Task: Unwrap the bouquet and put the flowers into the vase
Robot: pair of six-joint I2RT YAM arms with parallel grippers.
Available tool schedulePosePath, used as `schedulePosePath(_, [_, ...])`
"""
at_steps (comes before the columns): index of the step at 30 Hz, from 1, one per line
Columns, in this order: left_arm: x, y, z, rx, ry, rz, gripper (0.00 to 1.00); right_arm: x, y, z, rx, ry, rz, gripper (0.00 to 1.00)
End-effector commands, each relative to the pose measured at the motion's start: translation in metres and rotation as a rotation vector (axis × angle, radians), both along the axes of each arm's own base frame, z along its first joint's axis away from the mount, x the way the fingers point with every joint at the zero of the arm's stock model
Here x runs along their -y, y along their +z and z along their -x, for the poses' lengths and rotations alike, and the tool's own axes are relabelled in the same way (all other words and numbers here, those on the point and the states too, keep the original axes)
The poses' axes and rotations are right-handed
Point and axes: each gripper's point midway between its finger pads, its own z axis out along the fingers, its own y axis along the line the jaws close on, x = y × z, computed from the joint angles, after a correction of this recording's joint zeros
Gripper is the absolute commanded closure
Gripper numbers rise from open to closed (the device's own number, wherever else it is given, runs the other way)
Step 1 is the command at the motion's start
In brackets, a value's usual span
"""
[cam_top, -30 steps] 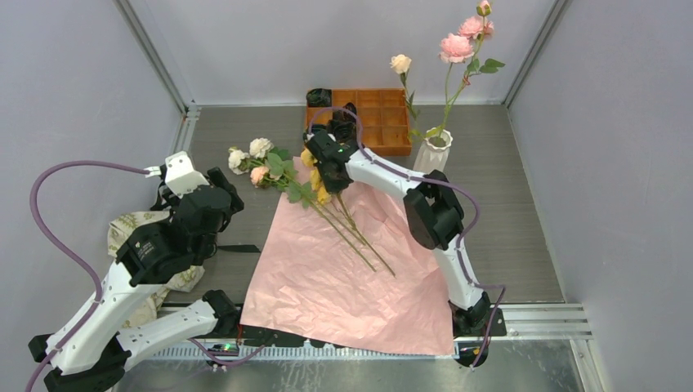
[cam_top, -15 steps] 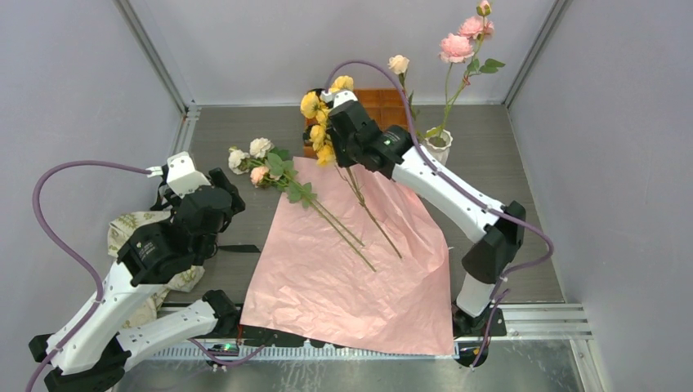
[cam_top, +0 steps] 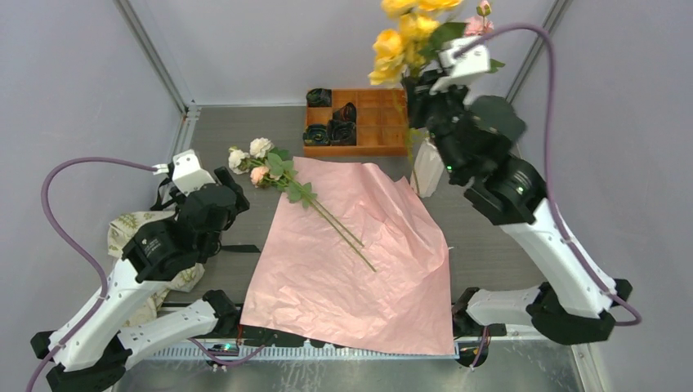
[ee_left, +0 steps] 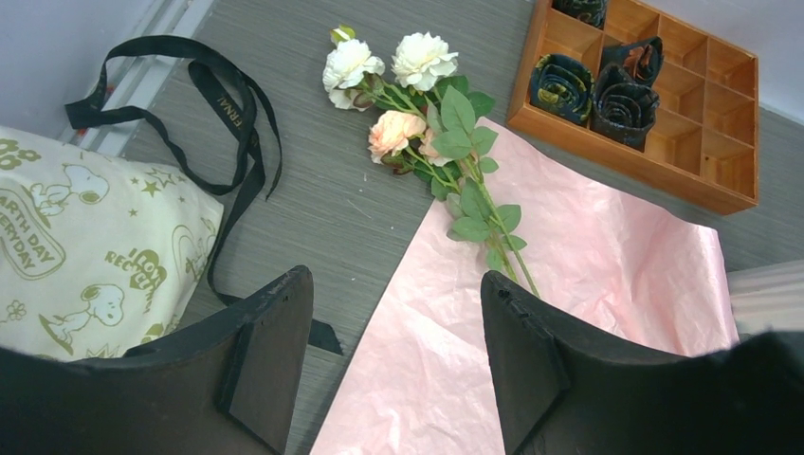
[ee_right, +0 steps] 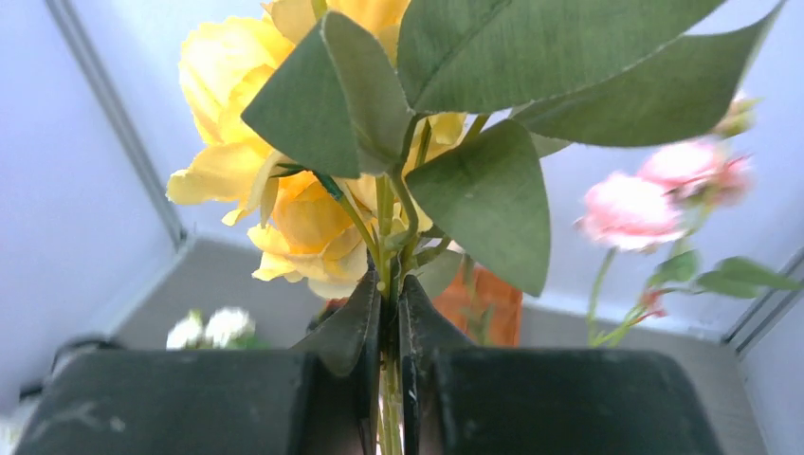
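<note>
- Right gripper (ee_right: 390,289), pinching the yellow roses (cam_top: 400,37) by their stems, has risen from beside the tray (cam_top: 384,122) to high by the vase (cam_top: 426,170).
- Left gripper (ee_left: 391,294) stays spread, holding nothing.
- White roses (cam_top: 260,149) stay put, stems on the paper (cam_top: 343,269).

The pink wrapping paper (cam_top: 351,261) is showing fine crinkles and a soft sheen. The table (cam_top: 482,245) is looking matt grey with a wood-like grain. The orange tray (ee_left: 626,166) is reading as smooth wood. The black ribbon (ee_left: 226,98) is gleaming faintly. The yellow roses (ee_right: 284,209) are looking matt and cloth-like.
</note>
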Motion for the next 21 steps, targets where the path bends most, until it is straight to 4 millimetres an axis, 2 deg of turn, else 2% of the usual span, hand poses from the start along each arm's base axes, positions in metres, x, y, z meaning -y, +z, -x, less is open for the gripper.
schedulePosePath(1, [0.011,0.007,-0.009,0.030,-0.007,0.036,0.34,0.051,0.063,0.013,0.258,-0.166,-0.090,0.99])
schedulePosePath(2, [0.012,0.006,-0.010,0.027,-0.010,0.035,0.34,0.059,0.074,0.017,0.308,-0.193,-0.127,0.99])
schedulePosePath(6, [0.018,0.006,-0.013,0.019,-0.021,0.035,0.34,0.077,0.080,0.014,0.377,-0.315,-0.104,0.99])
schedulePosePath(12, [0.028,0.004,-0.018,0.008,-0.043,0.041,0.35,0.086,0.086,-0.009,0.443,-0.390,-0.080,0.99])
schedulePosePath(18, [0.033,0.000,-0.019,-0.007,-0.057,0.046,0.35,0.101,0.076,-0.045,0.429,-0.439,-0.104,0.99])
schedulePosePath(21, [0.033,-0.001,-0.019,-0.007,-0.055,0.045,0.35,0.110,0.068,-0.054,0.422,-0.449,-0.128,0.99])
